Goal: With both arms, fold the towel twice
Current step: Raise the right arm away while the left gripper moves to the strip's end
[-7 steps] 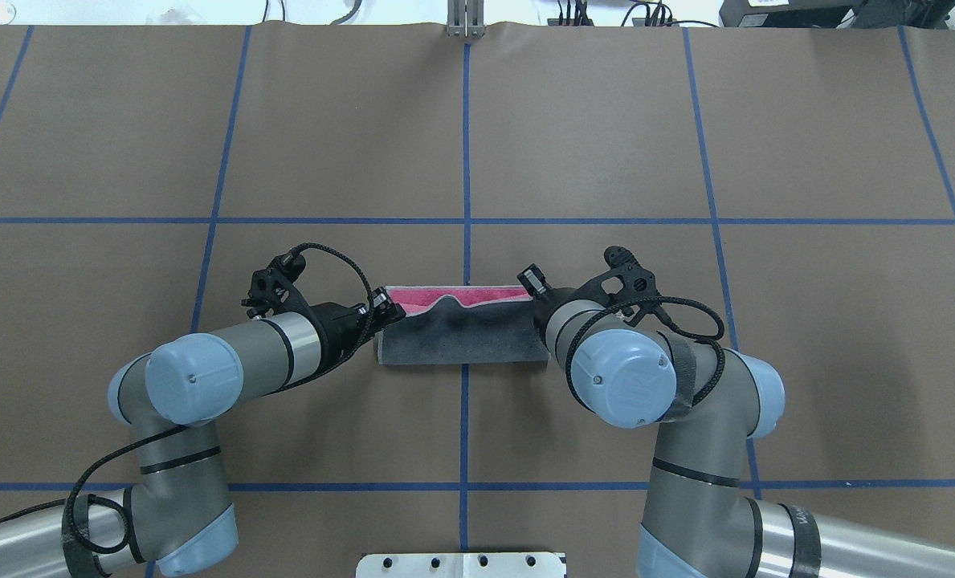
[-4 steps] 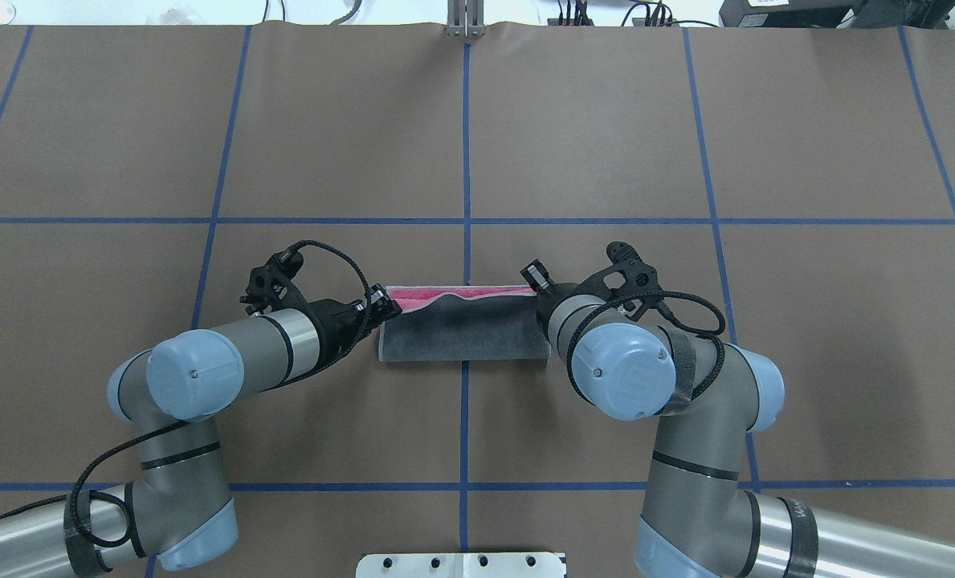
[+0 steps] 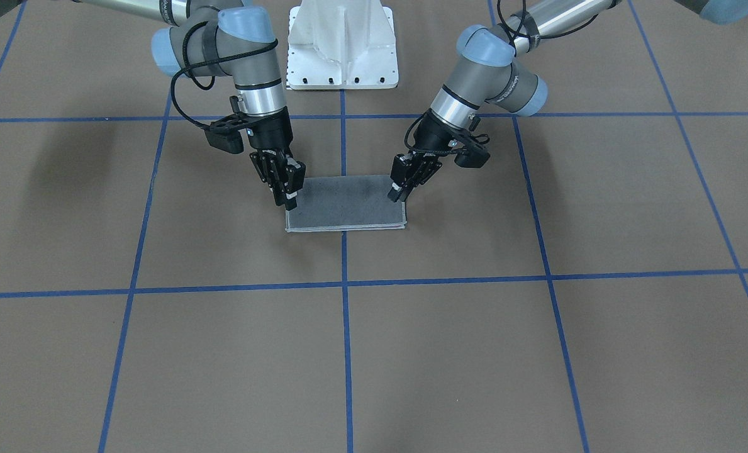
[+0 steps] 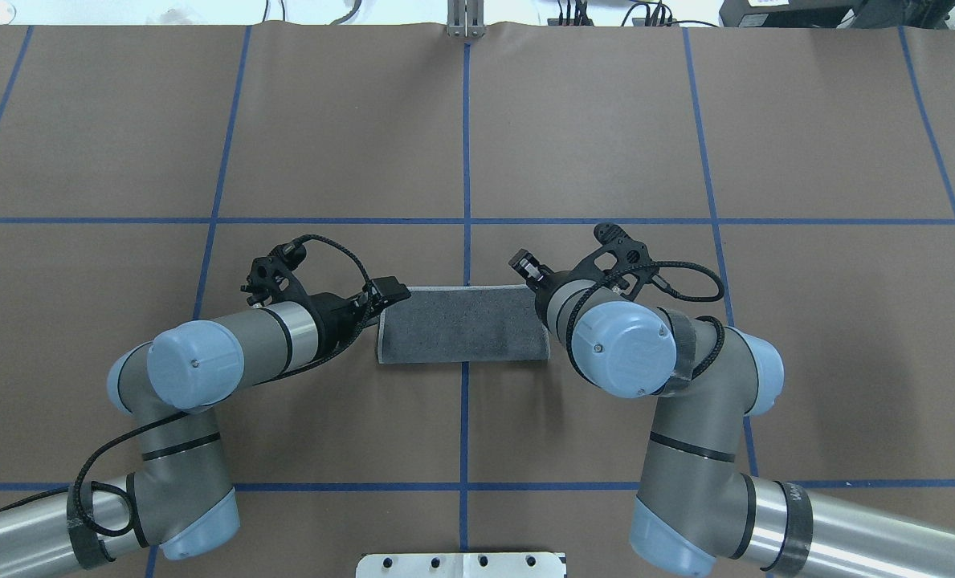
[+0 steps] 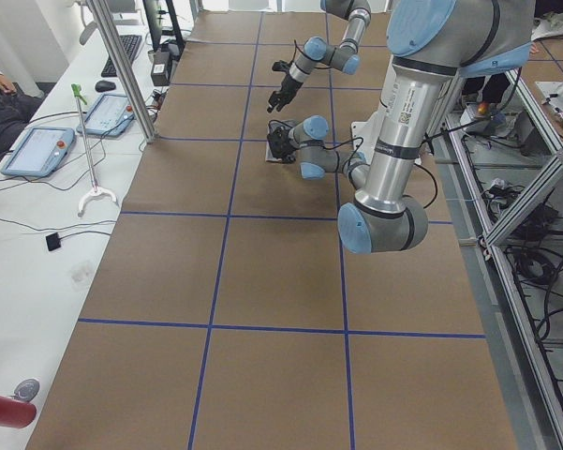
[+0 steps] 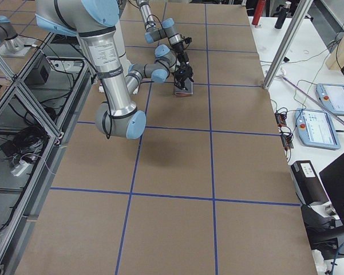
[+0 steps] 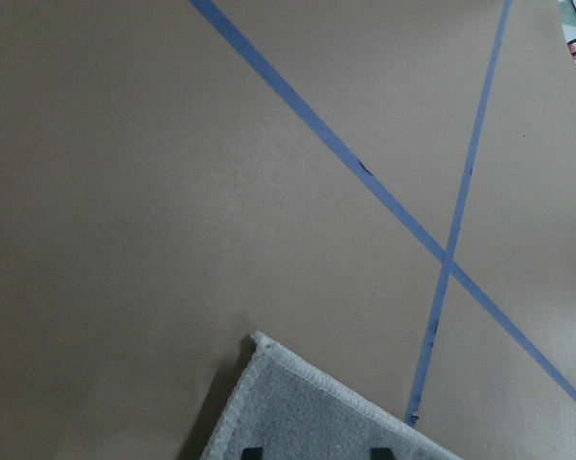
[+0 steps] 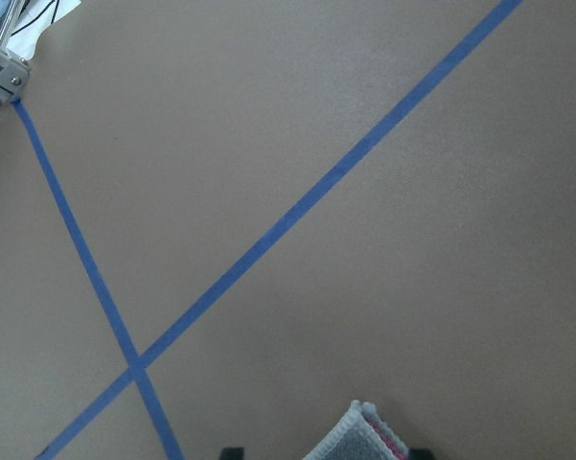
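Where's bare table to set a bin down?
Free: the table beyond the far blue tape line, and both outer sides. Crowded: around the towel, with the left gripper and right gripper at its ends, back to the pedestal.

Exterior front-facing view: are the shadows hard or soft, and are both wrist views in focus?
Exterior front-facing: soft, diffuse shadows on the table beside the left arm and the right arm, no glare. Left wrist view: the towel corner is sharp. Right wrist view: equally sharp.
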`<state>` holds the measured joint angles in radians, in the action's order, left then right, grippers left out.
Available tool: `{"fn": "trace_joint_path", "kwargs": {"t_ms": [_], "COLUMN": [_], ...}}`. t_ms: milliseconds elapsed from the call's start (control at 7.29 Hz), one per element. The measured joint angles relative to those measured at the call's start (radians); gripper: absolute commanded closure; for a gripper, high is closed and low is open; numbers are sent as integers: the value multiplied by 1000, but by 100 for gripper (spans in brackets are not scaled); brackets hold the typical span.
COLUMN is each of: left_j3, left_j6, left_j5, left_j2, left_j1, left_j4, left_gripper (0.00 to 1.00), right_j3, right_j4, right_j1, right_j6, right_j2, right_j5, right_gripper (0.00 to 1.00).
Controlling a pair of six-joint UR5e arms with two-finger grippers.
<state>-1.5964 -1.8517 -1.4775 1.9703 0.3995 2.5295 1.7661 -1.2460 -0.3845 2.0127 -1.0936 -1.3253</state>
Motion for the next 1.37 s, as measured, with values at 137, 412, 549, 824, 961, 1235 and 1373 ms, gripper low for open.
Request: {"fn": "trace_joint_path", "kwargs": {"t_ms": [137,412,549,824,961,1235,1373], "left_j3": [-1,-12,-21,-29,-30,-29,-27], "left_j6": [12,91,118,116,85,21,-11], "left_j5": [-46,-163,-207,-238,-239,-237,-235], "left_j2": [0,-11,-24,-39,-40,-40,-40], "left_j1": [16,59,73,77,72,63,56], "left_j4": [0,1,1,4,7,9,9], "left_gripper": [0,0,0,0,0,6,7], "right_j3": [4,13,18,20,20,18,15], "right_j4": [0,-5,-9,-39,-77,-171,-214], "right_j1": [-23,-103,-153,-276,-341,-468,-529], "right_j6": [-32,-143,-219,-434,-576,-847,-996], "right_j2": [2,0,-4,-29,-40,-53,-63], "right_j5": [-41,-159,-229,-395,-475,-607,-658], "right_gripper": [0,0,0,0,0,0,0]}}
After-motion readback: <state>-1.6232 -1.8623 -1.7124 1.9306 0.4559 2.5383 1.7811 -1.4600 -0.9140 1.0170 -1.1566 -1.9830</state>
